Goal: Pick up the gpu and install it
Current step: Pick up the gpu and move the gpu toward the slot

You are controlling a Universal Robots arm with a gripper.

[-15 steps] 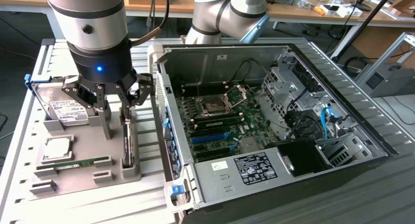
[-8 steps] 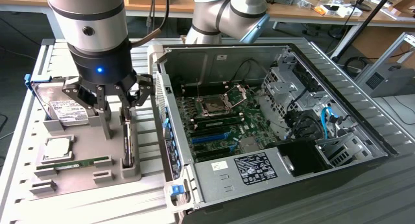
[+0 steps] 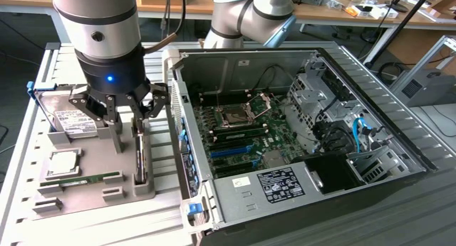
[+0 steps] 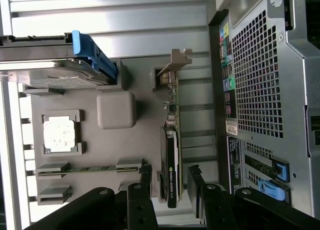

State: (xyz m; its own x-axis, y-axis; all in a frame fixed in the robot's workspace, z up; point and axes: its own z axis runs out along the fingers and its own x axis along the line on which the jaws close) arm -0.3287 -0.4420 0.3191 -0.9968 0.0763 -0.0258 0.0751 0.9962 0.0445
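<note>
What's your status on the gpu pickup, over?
Gripper open, straddling the gpu. Gpu on edge in the grey tray, not gripped. Computer case close alongside.

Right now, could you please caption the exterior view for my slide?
Open pincer poised over the upright gpu in its grey tray, beside the computer case.

Vertical arm (image 3: pixel 96 22), wrist facing straight down. Gripper (image 3: pixel 130 120) spread to full width, dark fingers (image 3: pixel 157 98) splayed to both sides, tips lowest. Blue light lit on wrist housing.
</note>
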